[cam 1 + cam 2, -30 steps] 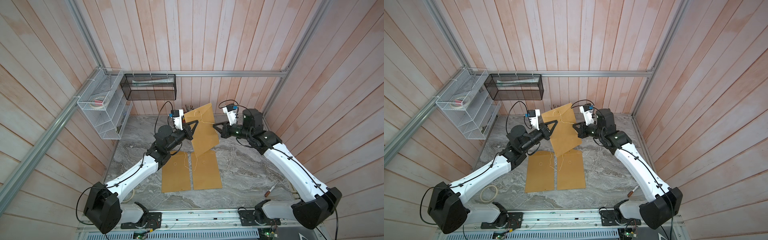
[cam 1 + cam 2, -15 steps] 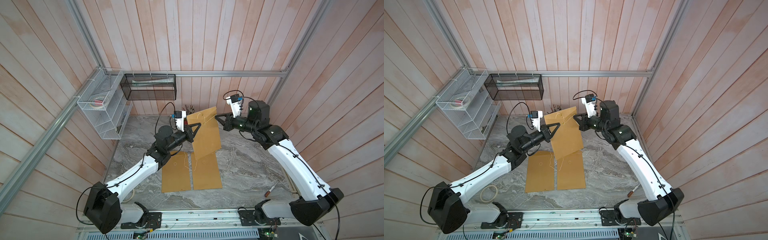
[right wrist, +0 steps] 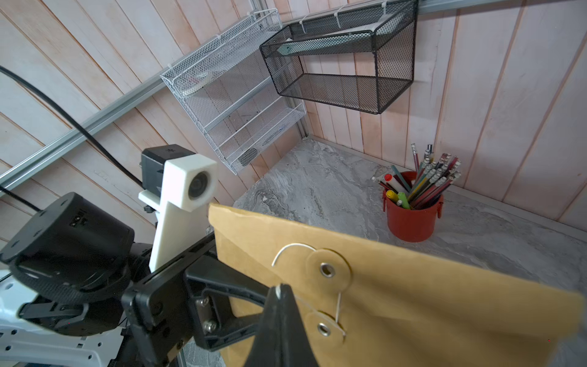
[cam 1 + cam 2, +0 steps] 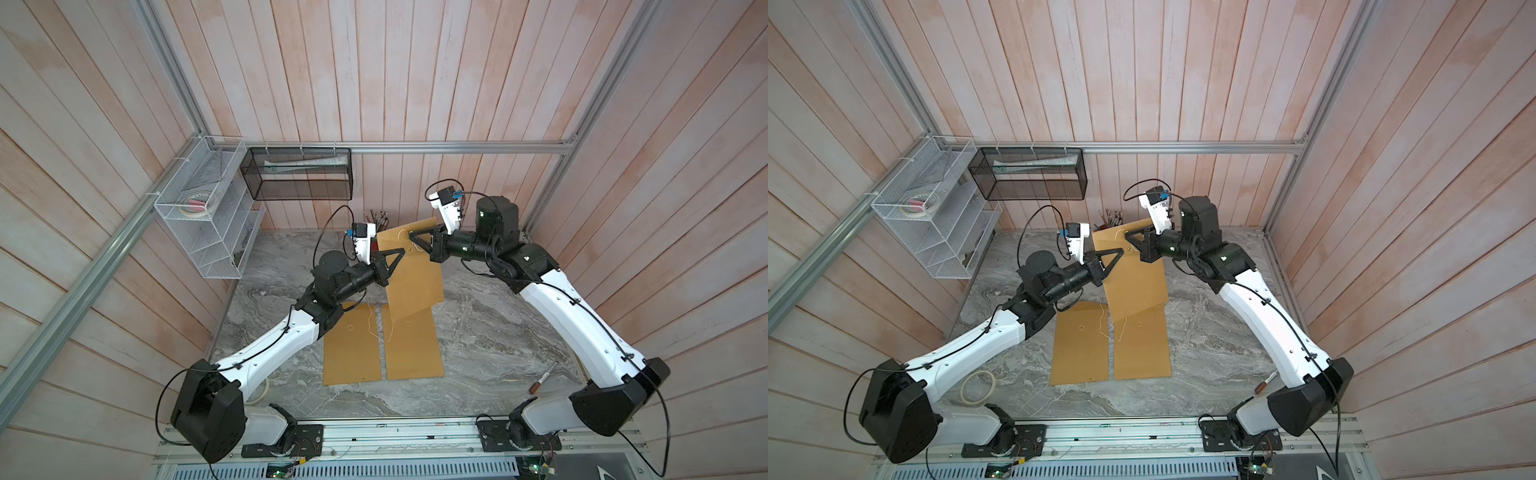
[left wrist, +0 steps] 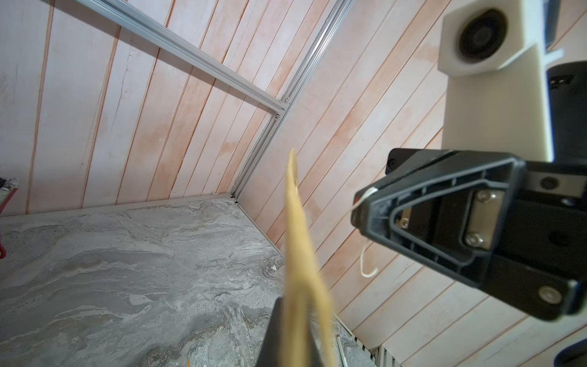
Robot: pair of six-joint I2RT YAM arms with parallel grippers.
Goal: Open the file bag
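A brown paper file bag (image 4: 415,278) (image 4: 1136,282) hangs upright above the table, its top edge toward the far wall. My left gripper (image 4: 400,252) (image 4: 1120,251) is shut on its left edge; in the left wrist view the file bag (image 5: 298,254) shows edge-on between the jaws. My right gripper (image 4: 411,236) (image 4: 1127,235) (image 3: 279,289) is shut on the white closure string (image 3: 338,305), close to the flap. The string runs to the lower disc (image 3: 324,329) and loops by the upper disc (image 3: 328,270). A loose string end (image 5: 368,268) dangles below the right gripper (image 5: 359,216).
Two more file bags (image 4: 352,343) (image 4: 412,345) lie flat side by side under the held one. A red pen pot (image 3: 411,219) stands at the back wall. A white wire rack (image 4: 203,232) and black mesh basket (image 4: 299,174) hang back left. A marker (image 4: 542,378) lies front right, a tape roll (image 4: 978,386) front left.
The right gripper has risen and come in toward the flap's top with the string in it. The left gripper still holds the bag, which has shifted only slightly.
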